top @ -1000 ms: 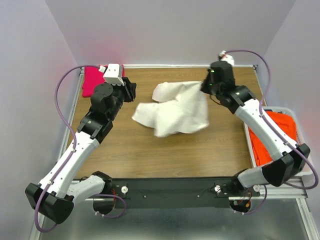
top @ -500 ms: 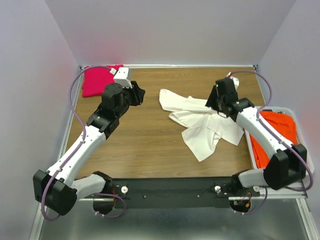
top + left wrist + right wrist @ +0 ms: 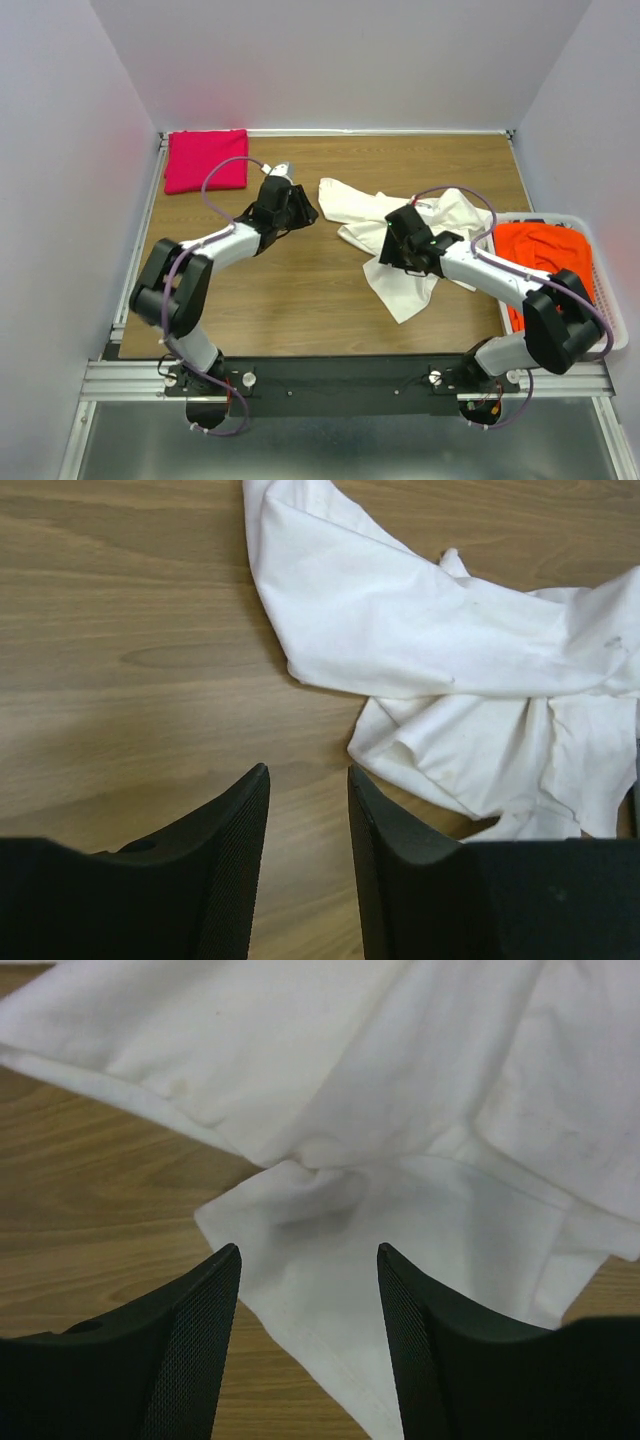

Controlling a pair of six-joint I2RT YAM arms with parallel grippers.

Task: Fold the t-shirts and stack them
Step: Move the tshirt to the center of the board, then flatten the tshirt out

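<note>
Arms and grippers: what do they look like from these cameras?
The left arm and right arm have white links, black joints and looping purple cables. The left gripper and right gripper each carry two black, tapered, finely textured fingers. No markings show.

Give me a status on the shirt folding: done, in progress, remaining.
Done: the pink shirt lies folded at the far left corner of the table. In hand: the white shirt is crumpled mid-table; the left gripper beside it and the right gripper over it are open, holding nothing. Left: fold and stack the white shirt, then the orange shirt in the basket.
</note>
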